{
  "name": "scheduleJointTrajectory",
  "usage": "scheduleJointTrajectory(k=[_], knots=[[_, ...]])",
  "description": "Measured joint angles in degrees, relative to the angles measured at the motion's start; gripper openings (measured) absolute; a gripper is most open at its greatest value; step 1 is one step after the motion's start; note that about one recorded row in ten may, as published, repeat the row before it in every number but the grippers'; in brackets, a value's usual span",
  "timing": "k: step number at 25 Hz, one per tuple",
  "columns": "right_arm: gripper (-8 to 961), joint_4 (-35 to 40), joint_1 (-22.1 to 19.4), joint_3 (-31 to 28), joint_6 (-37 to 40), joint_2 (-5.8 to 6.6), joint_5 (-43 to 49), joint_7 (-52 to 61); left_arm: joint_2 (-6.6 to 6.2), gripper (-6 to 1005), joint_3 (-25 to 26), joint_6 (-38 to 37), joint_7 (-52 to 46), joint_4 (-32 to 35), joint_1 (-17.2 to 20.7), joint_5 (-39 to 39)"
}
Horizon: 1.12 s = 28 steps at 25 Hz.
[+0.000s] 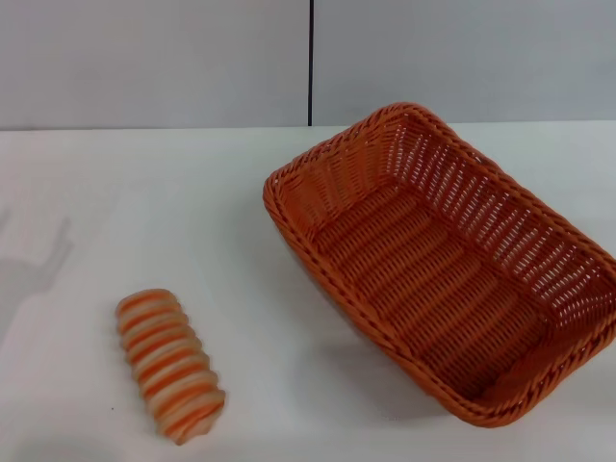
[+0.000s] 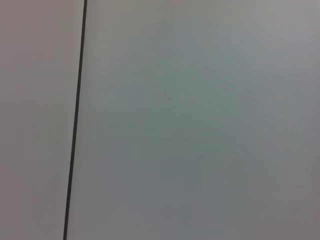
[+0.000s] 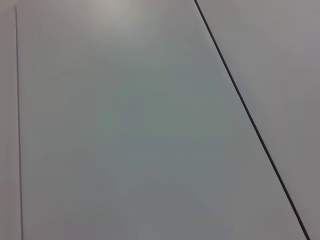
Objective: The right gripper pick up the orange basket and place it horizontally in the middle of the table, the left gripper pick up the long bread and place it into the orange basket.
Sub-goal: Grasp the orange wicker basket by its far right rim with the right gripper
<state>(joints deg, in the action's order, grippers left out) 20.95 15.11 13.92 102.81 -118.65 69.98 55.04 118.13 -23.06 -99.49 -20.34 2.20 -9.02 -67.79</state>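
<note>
The orange basket (image 1: 452,255) lies on the white table (image 1: 221,212) at the right, set at a diagonal, open side up and with nothing in it. The long bread (image 1: 170,364), striped orange and cream, rests on the table at the front left, well apart from the basket. Neither gripper shows in the head view. Both wrist views show only a pale grey wall with thin dark seams.
A pale grey wall with a dark vertical seam (image 1: 311,63) stands behind the table. Bare tabletop stretches between the bread and the basket and across the back left. A faint shadow (image 1: 34,265) lies on the table at the far left.
</note>
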Motion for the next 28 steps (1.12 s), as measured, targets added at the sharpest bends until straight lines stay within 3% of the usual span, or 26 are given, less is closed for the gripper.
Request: scheduleJointTrajectory(k=[4, 9, 16, 17, 21, 22, 24, 25, 28], knots=[[804, 2.5, -1.0, 0.2, -0.2, -0.07, 0.2, 3.2, -0.04, 800, 0.1, 0.1, 0.0, 0.2, -0.4, 0.0], [804, 10.8, -1.8, 0.3, -1.8, -0.05, 3.9, 14.9, 0.03, 800, 0.2, -0.1, 0.0, 0.3, -0.9, 0.0], [803, 26.7, -0.6, 0.3, -4.3, -0.19, 17.5, 38.1, -0.02, 799, 0.0, 0.2, 0.0, 0.6, -1.8, -0.2], [803, 31.7, -0.5, 0.3, -4.3, -0.15, 21.2, 44.9, -0.02, 799, -0.1, 0.4, 0.0, 0.7, -1.9, -0.2], [803, 39.0, 0.2, 0.2, -4.2, 0.11, 28.3, 53.7, -0.02, 799, -0.2, 0.4, 0.0, 0.8, -1.9, -0.3], [803, 43.0, 1.5, 0.2, -4.3, 0.80, 34.7, 59.7, -0.01, 799, -0.1, 0.4, -0.1, 0.8, -1.9, -0.3], [803, 44.6, 2.5, 0.2, -3.9, 1.41, 38.4, 62.5, 0.00, 799, -0.2, 0.2, 0.0, 0.8, -2.0, -0.3], [803, 47.1, 4.9, 0.9, -2.7, 2.67, 45.4, 67.0, 0.03, 799, -0.2, -0.1, -0.1, 0.8, -2.1, -0.3], [803, 49.1, 7.3, 2.7, -1.9, 3.76, 52.2, 70.4, 0.03, 799, -0.2, -0.3, 0.0, 0.8, -2.2, -0.3]])
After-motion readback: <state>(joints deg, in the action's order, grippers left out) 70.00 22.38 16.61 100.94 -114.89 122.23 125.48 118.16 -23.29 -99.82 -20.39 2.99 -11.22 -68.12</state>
